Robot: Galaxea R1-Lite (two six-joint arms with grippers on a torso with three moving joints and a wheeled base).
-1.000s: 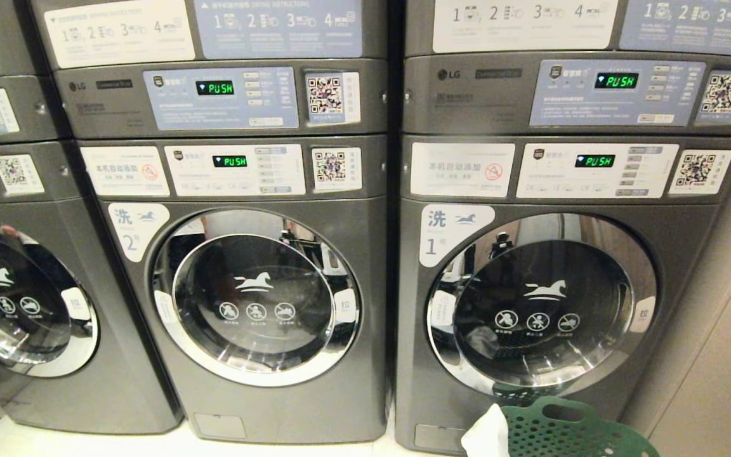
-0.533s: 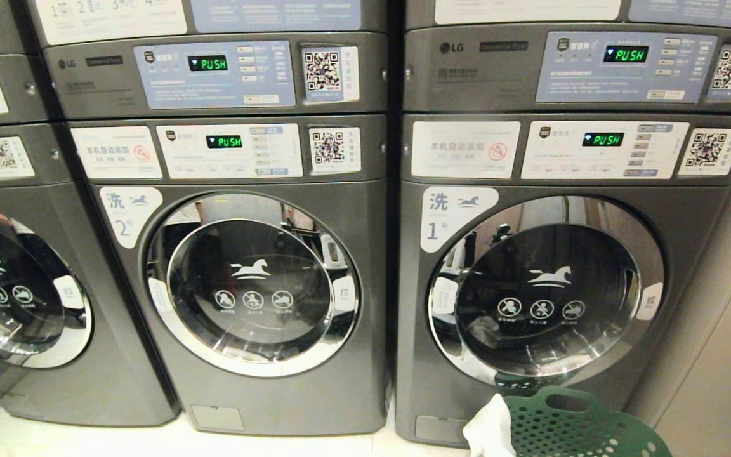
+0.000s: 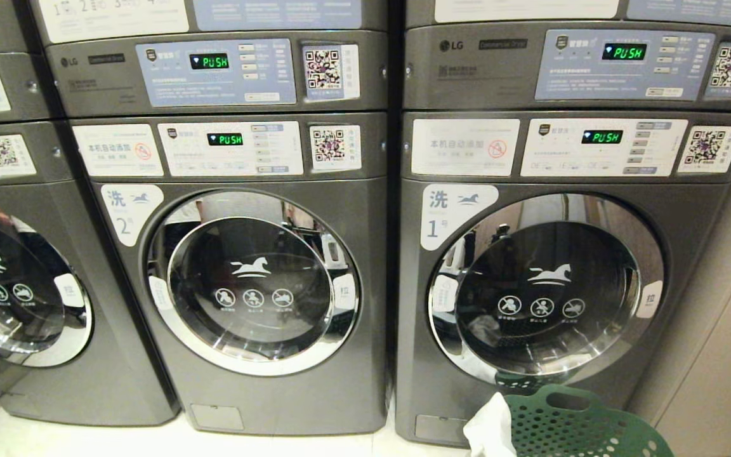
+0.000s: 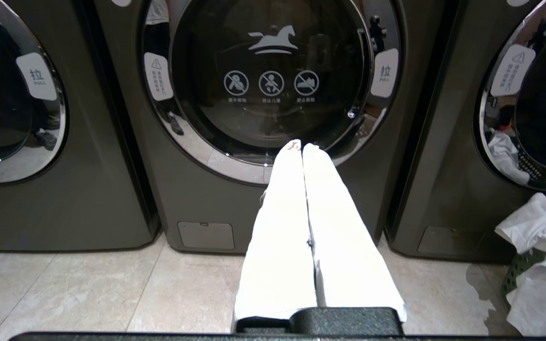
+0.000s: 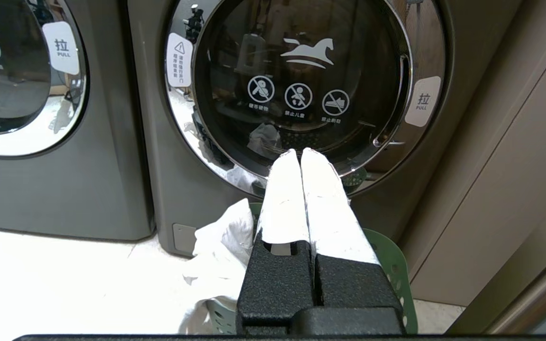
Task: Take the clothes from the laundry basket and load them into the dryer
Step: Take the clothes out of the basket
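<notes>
The green perforated laundry basket (image 3: 572,425) stands on the floor at the bottom right, with white clothes (image 3: 489,430) hanging over its left rim. Right behind it is the dryer, a grey front-loader marked 1, with its round glass door (image 3: 546,292) closed. Neither arm shows in the head view. In the right wrist view my right gripper (image 5: 300,152) is shut and empty above the basket (image 5: 394,265) and the clothes (image 5: 221,251), pointing at that door (image 5: 301,80). My left gripper (image 4: 301,146) is shut and empty, pointing at the neighbouring machine's door (image 4: 273,76).
A second grey machine marked 2 (image 3: 251,285) stands to the left, and a third (image 3: 16,285) beyond it. Control panels (image 3: 600,146) run above the doors. A beige wall panel (image 3: 721,355) closes the right side. Pale floor tiles (image 4: 88,293) lie in front.
The whole head view has shifted: the machines sit higher in the picture and more of the basket shows. The camera moved, not the things. Both doors stay closed.
</notes>
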